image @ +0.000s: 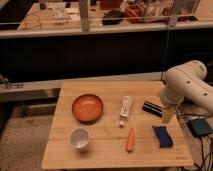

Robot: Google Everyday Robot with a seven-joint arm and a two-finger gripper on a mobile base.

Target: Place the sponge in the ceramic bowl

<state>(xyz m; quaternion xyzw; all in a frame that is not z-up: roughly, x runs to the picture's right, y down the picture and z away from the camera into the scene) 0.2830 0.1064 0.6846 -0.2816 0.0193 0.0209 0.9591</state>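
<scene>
Gripper (167, 114) at table (107, 151) edge — sponge (162, 136) near it, ceramic bowl (87, 107) well apart.

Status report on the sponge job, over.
Hand over table edge, just beyond sponge. Sponge on table, not in ceramic bowl. Carrot and white tube lie between.

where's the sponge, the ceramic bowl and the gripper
sponge (162, 136), camera view, middle of its blue top
ceramic bowl (87, 107), camera view, bare orange inside
gripper (167, 115), camera view, its tip, just behind the sponge
</scene>
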